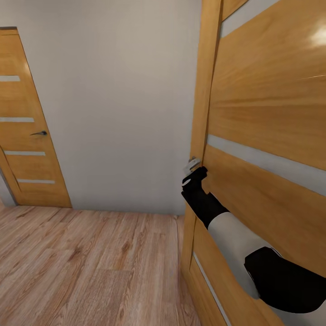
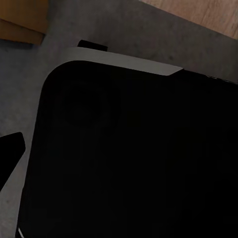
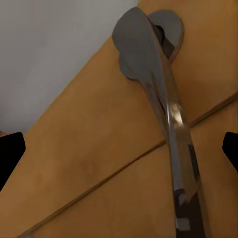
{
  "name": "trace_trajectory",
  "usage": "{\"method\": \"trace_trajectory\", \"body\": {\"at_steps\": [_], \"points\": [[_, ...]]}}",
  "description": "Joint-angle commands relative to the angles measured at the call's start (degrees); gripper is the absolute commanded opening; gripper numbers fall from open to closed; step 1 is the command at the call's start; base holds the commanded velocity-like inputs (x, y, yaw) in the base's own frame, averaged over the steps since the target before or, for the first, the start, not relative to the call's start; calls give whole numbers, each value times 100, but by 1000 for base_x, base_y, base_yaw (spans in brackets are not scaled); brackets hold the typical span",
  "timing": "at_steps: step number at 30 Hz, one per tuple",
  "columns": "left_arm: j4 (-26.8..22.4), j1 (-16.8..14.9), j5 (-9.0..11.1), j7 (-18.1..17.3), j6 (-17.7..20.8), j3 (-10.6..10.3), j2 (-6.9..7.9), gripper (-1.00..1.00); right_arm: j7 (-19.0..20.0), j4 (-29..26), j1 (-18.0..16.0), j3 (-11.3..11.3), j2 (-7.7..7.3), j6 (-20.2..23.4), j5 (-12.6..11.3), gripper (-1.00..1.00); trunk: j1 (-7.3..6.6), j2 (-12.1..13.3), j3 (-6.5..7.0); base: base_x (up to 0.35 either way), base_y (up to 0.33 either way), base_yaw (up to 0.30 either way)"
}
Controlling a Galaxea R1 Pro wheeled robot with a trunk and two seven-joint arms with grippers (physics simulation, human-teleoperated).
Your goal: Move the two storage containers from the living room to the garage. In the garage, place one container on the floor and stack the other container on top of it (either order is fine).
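Black fingertips (image 3: 11,153) of the right gripper (image 1: 195,174) are seen at both edges of the right wrist view, set wide apart, so the jaws are read as open. A metal door handle (image 3: 166,114) is seen between them, running from its round plate on the wood toward the camera; no contact between handle and fingers can be made out. In the head view the gripper is held at the edge of a wooden door (image 1: 267,113), right by the pale lever (image 1: 192,164) that juts from it. The door is crossed by pale grey horizontal strips. The right arm (image 1: 235,235), black at the wrist and white along the forearm, is stretched up to it from the lower right.

One black fingertip (image 2: 10,153) of the left gripper is seen in the left wrist view, above grey floor; whether those jaws are open or shut cannot be told. A large black rounded body (image 2: 134,153) with a pale rim is seen close by.

Light wood planks (image 1: 90,267) are seen underfoot, a plain grey wall (image 1: 117,104) ahead, and a second wooden door (image 1: 25,136) with a dark handle at far left. The storage containers are not located from this spot.
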Motion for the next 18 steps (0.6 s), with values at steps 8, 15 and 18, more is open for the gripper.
{"method": "trace_trajectory", "body": {"at_steps": [8,15,18], "points": [[1,-2,14,-1,-14,24,-1,100,-38,3,-7,3,0,39,29,100,0,-3,-6,0,0,0],[1,-2,14,-1,-14,24,-4,100,-343,54,-10,-64,0,240,1,100,0,-3,-6,0,0,0],[1,-2,14,-1,-14,24,-4,100,-357,72,-11,-161,0,321,-2,100,0,-3,-6,0,0,0]]}}
